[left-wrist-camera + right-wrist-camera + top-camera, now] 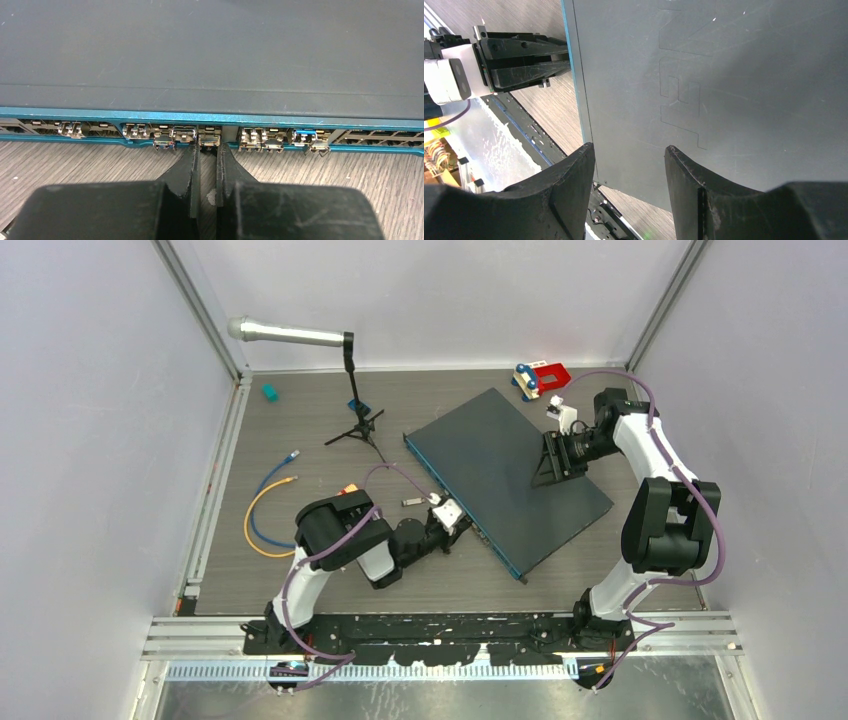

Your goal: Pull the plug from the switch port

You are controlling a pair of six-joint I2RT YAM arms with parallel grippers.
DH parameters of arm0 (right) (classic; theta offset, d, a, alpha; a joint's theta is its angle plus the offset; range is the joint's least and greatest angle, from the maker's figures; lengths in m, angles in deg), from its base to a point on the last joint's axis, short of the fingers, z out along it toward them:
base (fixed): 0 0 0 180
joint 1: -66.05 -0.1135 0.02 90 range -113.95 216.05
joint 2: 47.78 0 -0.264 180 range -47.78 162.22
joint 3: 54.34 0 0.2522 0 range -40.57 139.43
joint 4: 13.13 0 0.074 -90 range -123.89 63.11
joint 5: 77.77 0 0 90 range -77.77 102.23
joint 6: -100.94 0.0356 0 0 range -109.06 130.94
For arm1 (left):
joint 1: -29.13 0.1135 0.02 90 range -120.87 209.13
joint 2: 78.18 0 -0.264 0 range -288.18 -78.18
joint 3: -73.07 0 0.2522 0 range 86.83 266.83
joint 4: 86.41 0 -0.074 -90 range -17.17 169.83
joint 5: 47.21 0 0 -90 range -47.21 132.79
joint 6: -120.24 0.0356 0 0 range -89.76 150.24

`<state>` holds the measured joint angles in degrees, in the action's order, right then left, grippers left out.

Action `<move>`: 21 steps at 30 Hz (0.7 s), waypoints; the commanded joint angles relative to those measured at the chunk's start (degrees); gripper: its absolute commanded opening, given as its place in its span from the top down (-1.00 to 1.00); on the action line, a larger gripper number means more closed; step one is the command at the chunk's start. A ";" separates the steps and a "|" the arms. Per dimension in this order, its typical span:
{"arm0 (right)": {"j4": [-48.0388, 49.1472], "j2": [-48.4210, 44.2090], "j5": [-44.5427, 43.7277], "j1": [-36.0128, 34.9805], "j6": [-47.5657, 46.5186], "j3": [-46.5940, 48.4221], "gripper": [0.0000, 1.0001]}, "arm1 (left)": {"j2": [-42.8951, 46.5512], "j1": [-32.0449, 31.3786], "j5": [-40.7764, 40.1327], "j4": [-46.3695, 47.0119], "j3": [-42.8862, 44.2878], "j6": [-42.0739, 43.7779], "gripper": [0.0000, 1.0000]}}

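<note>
The switch (510, 475) is a flat dark grey box lying at an angle mid-table, with its blue port edge (150, 116) facing my left arm. Several small metal plugs sit in the ports. My left gripper (207, 148) is at that edge, its jaws almost together and pinching the front end of one metal plug (209, 139). In the top view the left gripper (466, 523) meets the switch's near-left edge. My right gripper (629, 150) is open and empty, fingertips down on the switch's top (724, 75); in the top view it (545, 472) stands on the lid.
A microphone (290, 335) on a tripod (355, 425) stands at the back left. A red toy (540, 377) lies at the back. Blue and orange cables (265, 510) lie at the left. A small teal object (269, 392) and a loose metal plug (410, 501) lie on the table.
</note>
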<state>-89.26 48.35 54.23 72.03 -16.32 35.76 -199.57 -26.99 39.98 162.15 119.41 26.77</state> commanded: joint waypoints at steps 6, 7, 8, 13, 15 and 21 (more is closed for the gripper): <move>-0.65 0.19 0.11 -0.35 -0.68 2.16 -0.18 | 5.96 0.48 0.69 -11.61 -1.41 6.12 1.00; -0.69 0.27 0.09 -0.31 -0.69 2.21 -0.18 | 6.86 0.49 0.81 -13.64 -1.40 6.24 1.00; -0.65 0.32 0.02 -0.36 -0.64 2.20 -0.18 | 7.93 0.48 0.99 -15.96 -1.31 6.30 1.00; -0.69 0.47 -0.07 -0.52 -0.59 2.32 -0.18 | 11.64 0.48 0.53 -26.87 -0.13 4.70 1.00; -0.69 0.54 -0.12 -0.53 -0.51 2.25 -0.18 | 12.05 0.48 0.41 -27.83 -0.21 5.02 1.00; -0.79 0.63 -0.25 -0.62 -0.55 2.31 -0.18 | 14.91 0.56 0.52 -33.37 -0.14 4.97 1.00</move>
<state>-89.34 48.92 54.07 71.72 -16.32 35.85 -187.39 -26.84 41.07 138.57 119.83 30.58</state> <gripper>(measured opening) 0.589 0.080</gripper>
